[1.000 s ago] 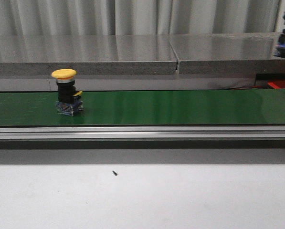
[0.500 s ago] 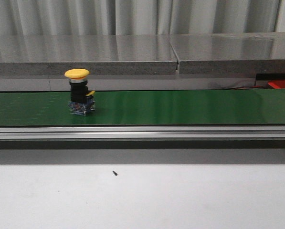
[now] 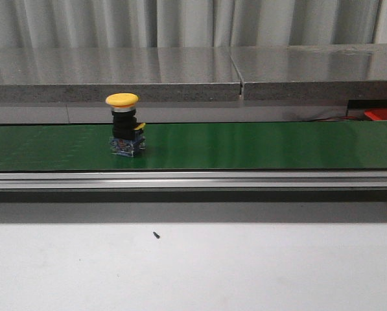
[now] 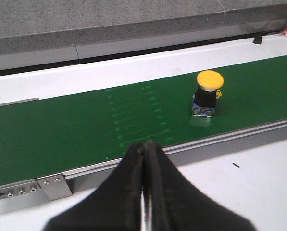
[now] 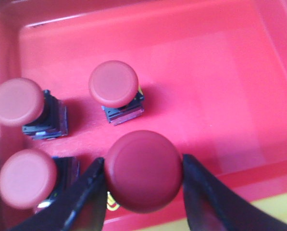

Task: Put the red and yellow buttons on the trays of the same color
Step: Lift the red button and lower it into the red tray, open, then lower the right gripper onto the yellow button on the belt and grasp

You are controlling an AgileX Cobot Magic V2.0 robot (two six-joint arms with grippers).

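On green belt (image 3: 245,146), yellow button (image 3: 124,125) further right; left jaws closed, right jaws gripping red button (image 5: 144,171).

black tapered fingers (image 4: 133,192), matte, smooth

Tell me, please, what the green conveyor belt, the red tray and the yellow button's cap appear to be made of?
The green conveyor belt looks like smooth rubber or PVC: it has a soft sheen and reflects the button faintly. The red tray seems to be moulded plastic, semi-glossy, with rounded walls. The yellow button cap looks like matte hard plastic, evenly coloured.
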